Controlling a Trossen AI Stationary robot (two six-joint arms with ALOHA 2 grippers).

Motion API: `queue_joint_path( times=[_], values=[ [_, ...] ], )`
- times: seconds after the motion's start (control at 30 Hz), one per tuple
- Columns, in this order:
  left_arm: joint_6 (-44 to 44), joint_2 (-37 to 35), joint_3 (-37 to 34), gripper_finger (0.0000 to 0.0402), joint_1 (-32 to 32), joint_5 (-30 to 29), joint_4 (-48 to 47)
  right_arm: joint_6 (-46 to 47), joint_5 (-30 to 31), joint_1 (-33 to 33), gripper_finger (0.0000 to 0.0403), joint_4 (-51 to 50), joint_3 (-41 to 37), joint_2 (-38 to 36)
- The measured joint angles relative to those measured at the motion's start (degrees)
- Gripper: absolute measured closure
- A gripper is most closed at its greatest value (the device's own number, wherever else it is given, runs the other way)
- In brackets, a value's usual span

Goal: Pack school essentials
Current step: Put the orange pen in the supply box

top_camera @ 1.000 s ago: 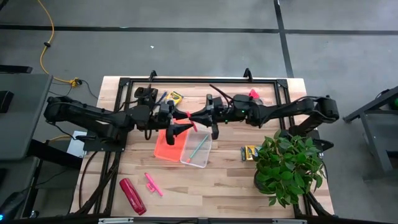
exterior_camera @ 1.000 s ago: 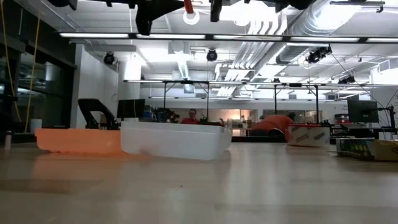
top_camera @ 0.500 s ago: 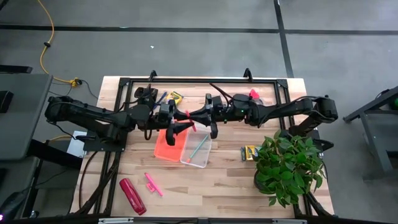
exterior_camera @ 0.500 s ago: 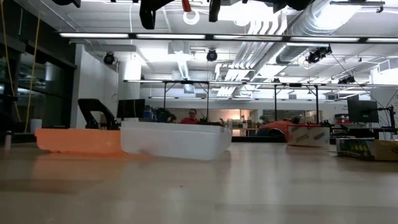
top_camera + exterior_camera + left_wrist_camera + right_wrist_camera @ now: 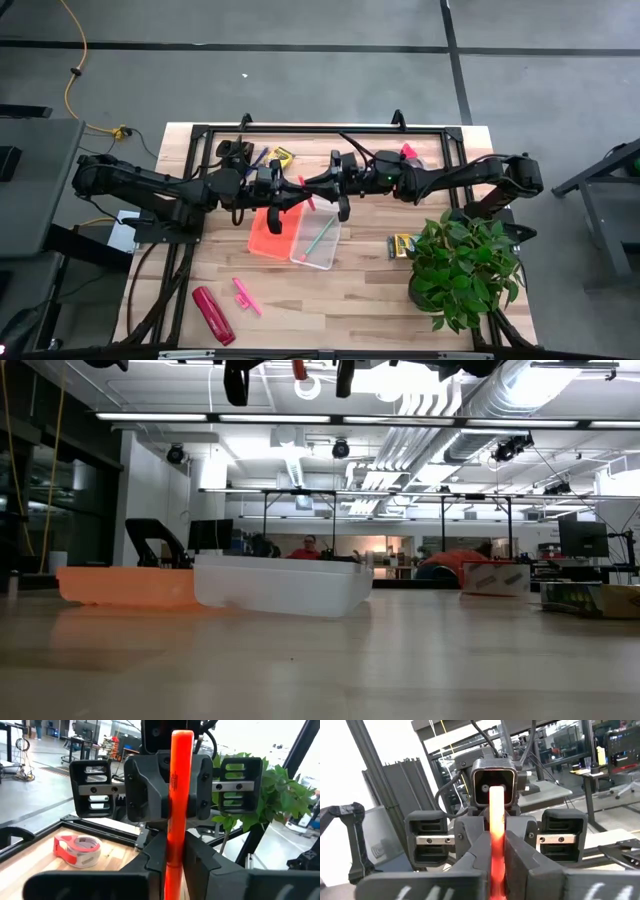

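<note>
Where the two arms meet above the middle of the table, a short pink marker point(image 5: 304, 186) hangs in the air between the left gripper point(image 5: 290, 189) and the right gripper point(image 5: 318, 185), over the far end of the boxes.

- Left gripper: fingers point(image 5: 202, 857) closed on one end of the marker, which shows orange-red in the left wrist view.
- Right gripper: fingers point(image 5: 530, 857) closed on the other end; the marker lies crosswise between the two facing grippers.
- Clear plastic bin point(image 5: 316, 241): lies on the table below the grippers, holding a thin green pencil point(image 5: 320, 236).
- Orange lid point(image 5: 268, 233): lies flat, touching the bin on the left arm's side.
- Crayon box point(image 5: 402, 245): yellow and green, on the table near the potted plant point(image 5: 462, 262).
- Second crayon box point(image 5: 282, 156): at the far edge, behind the left arm, with a blue pen point(image 5: 257, 157) beside it.
- Pink item point(image 5: 246, 296): on the near part of the table, beside a long red glossy object point(image 5: 213, 315).
- Tape roll point(image 5: 77, 849): red and white, lying flat on the wood, seen in the left wrist view.
- Low view: the bin and lid sit side by side; a person shows far off in the room.
</note>
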Motion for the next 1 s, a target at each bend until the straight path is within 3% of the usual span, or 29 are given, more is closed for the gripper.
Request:
queue_joint_path(
  times=[0.17, 0.4, 0.6, 0.83, 1.0],
  values=[
    [2.7, -2.9, 0.0, 0.0387, 0.4, -0.4, -3.5, 3.2, -0.1, -0.8, 0.0326, -2.5, 0.0, -2.1],
    [3.1, -10.5, -0.1, 0.0377, 2.1, -0.4, -14.5, -1.2, 0.5, -1.1, 0.0230, -20.3, 0.0, -11.5],
    [3.5, -17.1, -0.1, 0.0385, 1.3, -0.3, -19.9, -1.4, 0.5, -0.8, 0.0198, -30.0, -1.7, -18.4],
    [4.4, -20.9, -0.1, 0.0386, -1.7, -0.9, -20.6, 0.6, 8.8, 1.2, 0.0197, -24.8, -11.4, -24.8],
    [4.6, -20.9, -0.7, 0.0386, -3.7, -1.6, -20.0, 0.9, 9.5, 2.0, 0.0196, -15.5, -16.9, -28.1]
  ],
)
